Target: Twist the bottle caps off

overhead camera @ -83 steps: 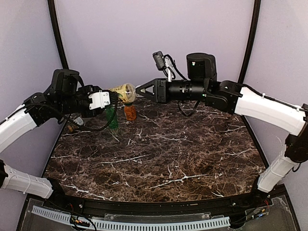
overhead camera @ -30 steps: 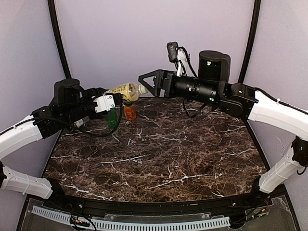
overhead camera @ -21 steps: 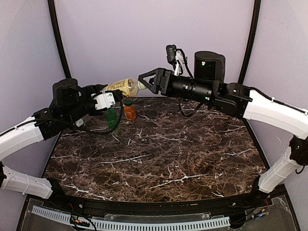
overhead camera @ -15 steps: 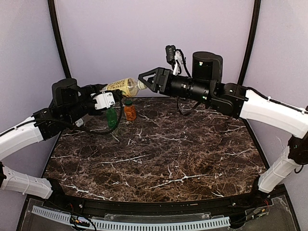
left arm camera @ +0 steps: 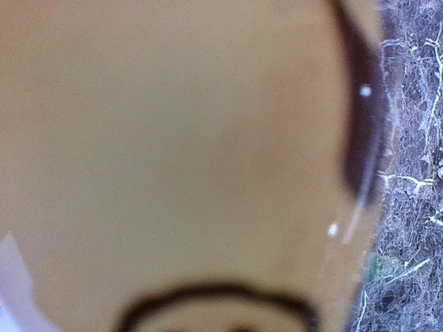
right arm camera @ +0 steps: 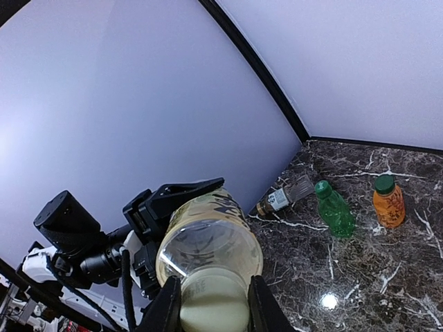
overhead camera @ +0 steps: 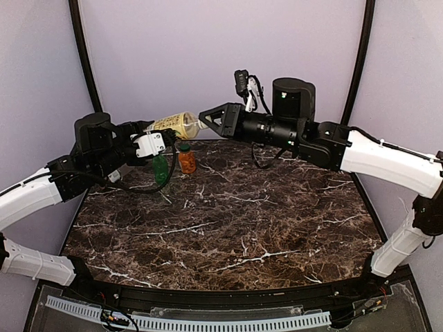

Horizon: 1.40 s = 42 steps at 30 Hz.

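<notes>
Right gripper (overhead camera: 202,124): jaws wide a second ago, now pinched on whitish screw cap (right arm camera: 213,304) of pale yellow plastic bottle (overhead camera: 173,125). Left gripper (overhead camera: 149,131) clamps bottle body, level, above table's 11 o'clock. Likely ready to twist.

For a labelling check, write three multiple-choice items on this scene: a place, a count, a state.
1. Where is the pale yellow plastic bottle? A) on the floor B) held aloft by the left gripper C) in a box
2. How many bottles rest on the dark marble table? A) one B) three C) five
3. The right gripper is: A) shut on the pale cap B) wide open C) out of view
Key: B, gripped above the table; B, green plastic bottle, squat orange bottle, clear white-labelled bottle; A, fingers press the cap's sides.
</notes>
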Each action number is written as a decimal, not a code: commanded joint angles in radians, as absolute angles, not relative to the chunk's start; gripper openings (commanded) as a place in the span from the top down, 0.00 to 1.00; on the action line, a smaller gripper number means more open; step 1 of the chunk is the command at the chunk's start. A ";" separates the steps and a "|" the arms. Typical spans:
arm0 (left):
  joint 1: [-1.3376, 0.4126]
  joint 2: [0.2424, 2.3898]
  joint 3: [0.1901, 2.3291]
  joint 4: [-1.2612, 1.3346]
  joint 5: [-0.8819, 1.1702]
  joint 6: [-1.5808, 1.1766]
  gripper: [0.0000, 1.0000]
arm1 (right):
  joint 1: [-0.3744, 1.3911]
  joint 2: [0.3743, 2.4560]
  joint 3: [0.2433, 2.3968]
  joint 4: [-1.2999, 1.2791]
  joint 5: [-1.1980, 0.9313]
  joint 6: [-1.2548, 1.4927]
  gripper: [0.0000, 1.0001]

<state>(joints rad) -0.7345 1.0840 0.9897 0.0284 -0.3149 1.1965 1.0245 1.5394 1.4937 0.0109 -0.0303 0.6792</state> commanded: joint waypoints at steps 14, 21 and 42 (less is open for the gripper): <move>-0.742 1.040 1.185 -0.597 0.175 0.994 0.83 | 1.127 1.602 1.595 -0.282 -0.403 -0.231 1.00; -0.741 1.047 1.244 -0.797 0.375 0.989 0.85 | 1.214 1.548 1.547 -0.383 -0.299 -0.614 1.00; -0.742 1.025 1.215 -0.780 0.302 0.992 0.85 | 1.259 1.370 1.436 -0.190 -0.047 -0.592 0.02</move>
